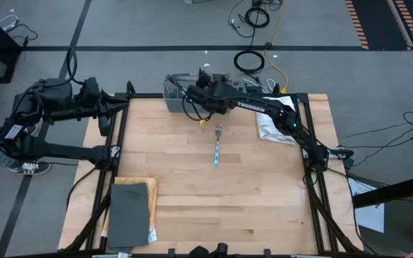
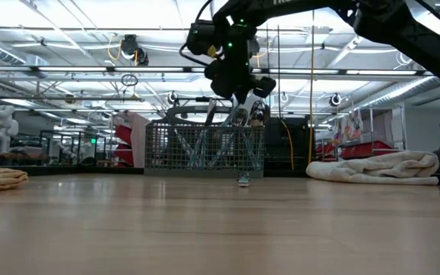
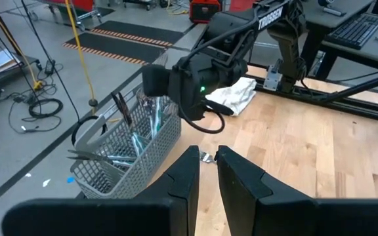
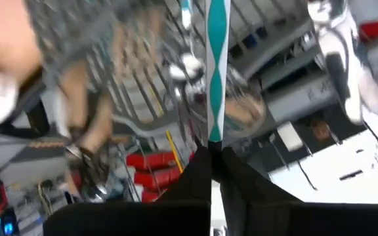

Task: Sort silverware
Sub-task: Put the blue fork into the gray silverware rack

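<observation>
The grey mesh basket [image 1: 176, 89] stands at the table's far edge and holds several pieces of silverware [image 3: 140, 128] upright. My right gripper [image 1: 193, 93] hovers at the basket's rim [image 2: 205, 126], slanting down, shut on one piece with a teal-and-white handle [image 4: 216, 72]. Whether that piece is a fork, spoon or knife is hidden. One fork [image 1: 217, 147] lies flat on the wood mid-table, its head toward the basket. My left gripper [image 3: 207, 152] waits raised over the table's far left corner [image 1: 120, 107], its fingers a little apart and holding nothing. My right gripper pinches the handle's near end [image 4: 215, 134] between its two fingers. The handle runs on in line with the fingers, toward the basket. In the low view the piece [image 2: 239, 114] slants down below the fingers at the basket's top; whether its lower end touches anything I cannot tell.
A crumpled white cloth [image 1: 274, 122] lies near the table's right edge, beside the right arm. A dark grey pad [image 1: 129, 215] on a tan folded cloth [image 1: 149, 201] sits at the near left. Bare wood spreads around the fork.
</observation>
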You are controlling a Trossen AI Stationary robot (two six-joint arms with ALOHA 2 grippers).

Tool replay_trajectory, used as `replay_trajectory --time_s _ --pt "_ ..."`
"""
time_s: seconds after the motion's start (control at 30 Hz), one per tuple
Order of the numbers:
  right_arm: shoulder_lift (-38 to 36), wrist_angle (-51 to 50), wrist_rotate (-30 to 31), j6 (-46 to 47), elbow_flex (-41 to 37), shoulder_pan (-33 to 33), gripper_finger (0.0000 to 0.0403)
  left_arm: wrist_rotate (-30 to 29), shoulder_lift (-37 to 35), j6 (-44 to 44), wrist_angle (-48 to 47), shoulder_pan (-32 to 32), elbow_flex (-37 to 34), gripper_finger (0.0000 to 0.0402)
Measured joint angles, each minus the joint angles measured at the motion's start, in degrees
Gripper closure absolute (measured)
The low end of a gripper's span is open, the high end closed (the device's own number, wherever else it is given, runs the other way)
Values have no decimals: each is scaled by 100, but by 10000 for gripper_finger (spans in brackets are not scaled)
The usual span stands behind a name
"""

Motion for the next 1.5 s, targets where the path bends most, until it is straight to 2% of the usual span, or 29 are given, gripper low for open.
replay_trajectory --time_s 0.2,0.5,0.7,0.93,1.0,1.07,1.1,1.13,1.2,1.27,1.33,1.5 --pt "0 13 -382 -41 0 7 377 0 0 4 2 -1 1 340" --pt "0 74 -319 671 0 11 273 0 0 4 4 0 1 340" --pt "-81 336 64 1869 12 15 233 0 0 4 34 1 0 340" --pt "-410 411 180 2747 197 141 234 2 0 -9 194 0 1 340" --pt "-544 278 305 3511 197 203 235 4 0 -10 199 -1 0 340" --pt "-724 -92 339 4888 197 293 235 5 1 -60 196 0 1 340" --pt "-833 -376 190 5776 197 349 235 8 1 -130 195 -1 1 340" --pt "-946 -688 -209 6775 197 396 235 9 0 -182 195 1 1 340" --pt "-1153 -1275 -1524 8812 205 489 235 15 0 -288 179 1 0 340" --pt "-1204 -1740 -2950 10452 208 587 235 79 0 -319 163 1 1 340" --pt "-1193 -1691 -3829 11314 91 781 236 185 0 -424 148 1 1 340" --pt "-1006 -1663 -4359 12431 -626 1396 236 448 0 -639 53 0 1 340"
